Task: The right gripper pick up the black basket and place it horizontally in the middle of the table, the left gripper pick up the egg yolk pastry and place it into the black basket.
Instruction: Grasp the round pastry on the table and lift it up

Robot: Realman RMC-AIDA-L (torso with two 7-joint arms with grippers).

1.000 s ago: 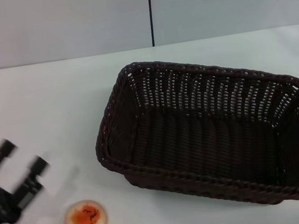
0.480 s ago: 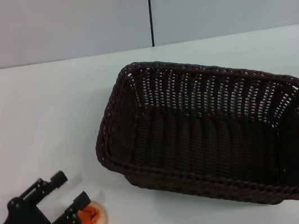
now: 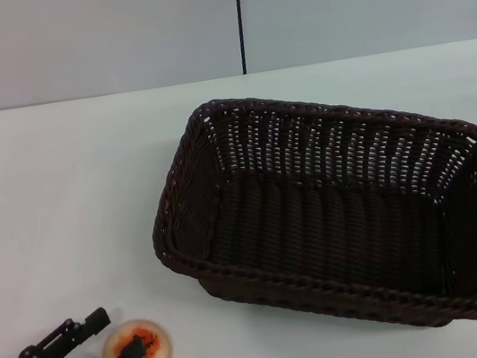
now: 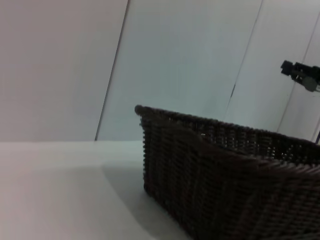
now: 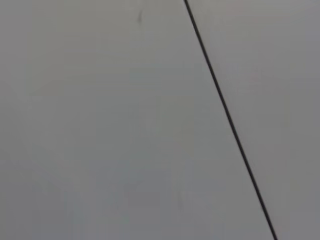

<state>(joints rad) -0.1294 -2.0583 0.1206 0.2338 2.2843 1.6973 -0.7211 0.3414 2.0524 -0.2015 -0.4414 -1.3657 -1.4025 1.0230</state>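
One small round egg yolk pastry (image 3: 138, 354), cream-coloured with an orange-red patch flecked dark on top, sits on the white table (image 3: 60, 198) near its front left corner, well apart from the black basket (image 3: 330, 210). That basket is a large rectangular piece of dark brown-black wicker with open-weave slanted sides and a thick braided rim; it stands upright toward the middle and right of the table, slightly skewed, with nothing inside, and the left wrist view shows one woven corner (image 4: 220, 170) from low down. No brand, label or writing can be read on anything. At the pastry, the left gripper (image 3: 118, 347) has its jointed black fingers (image 3: 91, 324) spread apart, one on either side of the bun and right against it, not closed on it. Of the right gripper nothing shows in the head view, and its wrist camera faces only a grey wall (image 5: 100, 125) with a dark seam
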